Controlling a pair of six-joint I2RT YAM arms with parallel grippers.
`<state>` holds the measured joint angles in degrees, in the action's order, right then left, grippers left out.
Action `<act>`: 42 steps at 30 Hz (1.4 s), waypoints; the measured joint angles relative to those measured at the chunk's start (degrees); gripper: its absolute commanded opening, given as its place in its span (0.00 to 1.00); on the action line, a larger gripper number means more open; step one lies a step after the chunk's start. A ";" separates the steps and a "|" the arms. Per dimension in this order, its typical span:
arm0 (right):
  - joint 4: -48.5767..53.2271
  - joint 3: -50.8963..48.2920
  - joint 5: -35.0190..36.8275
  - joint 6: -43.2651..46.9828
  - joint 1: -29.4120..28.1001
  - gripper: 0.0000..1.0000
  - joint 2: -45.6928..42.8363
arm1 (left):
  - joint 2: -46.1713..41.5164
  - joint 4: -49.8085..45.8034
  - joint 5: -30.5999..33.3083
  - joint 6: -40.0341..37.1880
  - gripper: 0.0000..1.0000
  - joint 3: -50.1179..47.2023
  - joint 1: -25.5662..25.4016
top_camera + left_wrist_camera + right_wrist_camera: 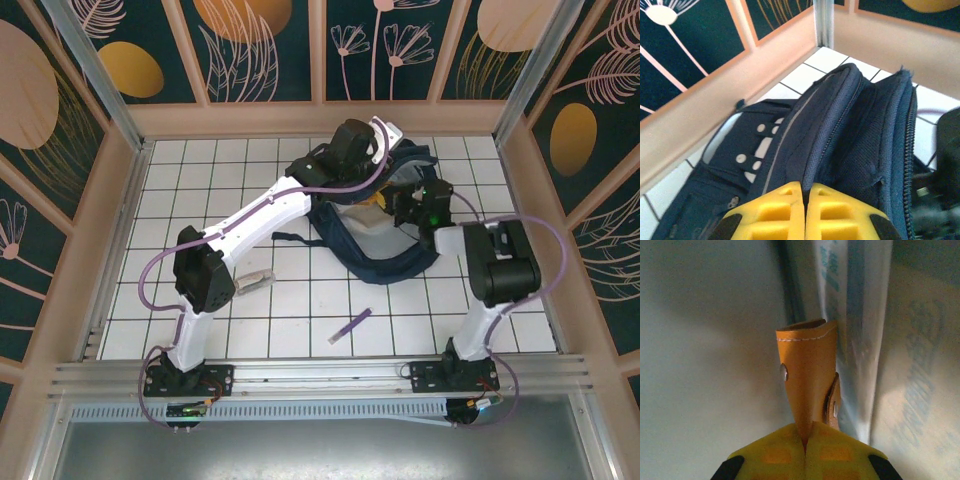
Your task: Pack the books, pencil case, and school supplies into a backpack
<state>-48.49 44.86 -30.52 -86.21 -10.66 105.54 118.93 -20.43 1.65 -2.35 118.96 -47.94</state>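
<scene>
White gridded tabletop [250, 330], floral-panelled walls [270, 50]; left gripper [804, 189] closed, right gripper [805, 436] clamping orange-brown leather item [807, 370].

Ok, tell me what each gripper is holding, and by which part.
Right gripper: shut on the orange-brown leather case, pinching its narrow near end. Left gripper: shut against a fabric fold of the backpack; a grip there cannot be told.

We see the left arm [250, 225] and the right arm [480, 322] built alike: smooth white link shells between blocky black joint housings, each standing on a black base plate [188, 380]. A thin purple cable [148, 268] loops along each arm. A green light [435, 213] glows near the right arm's base. The left gripper [804, 187] and right gripper [805, 432] have ribbed yellow fingers [775, 215] with black corners.
</scene>
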 measured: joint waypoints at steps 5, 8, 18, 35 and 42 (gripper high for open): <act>-7.54 2.47 11.28 -8.31 -5.22 0.19 6.40 | 0.00 0.04 -2.86 5.11 0.00 0.00 0.00; -6.93 4.35 16.24 -9.73 -7.41 0.31 7.10 | 0.00 0.46 -3.13 6.16 0.00 0.00 -0.02; 10.71 -0.81 23.04 -10.12 -10.05 0.41 -6.84 | -0.04 1.79 -2.78 7.69 0.00 -0.81 1.53; 48.94 -7.21 22.10 27.23 12.04 0.45 -43.04 | -7.04 11.54 -12.94 4.50 0.45 -15.96 4.61; 59.06 6.34 20.22 50.07 13.79 0.45 -39.54 | -18.05 14.05 -5.70 8.11 0.99 -28.02 7.61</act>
<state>10.57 51.20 -10.31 -36.14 3.14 66.00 100.88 -6.37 -4.05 5.76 90.94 -40.34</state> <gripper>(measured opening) 0.450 0.871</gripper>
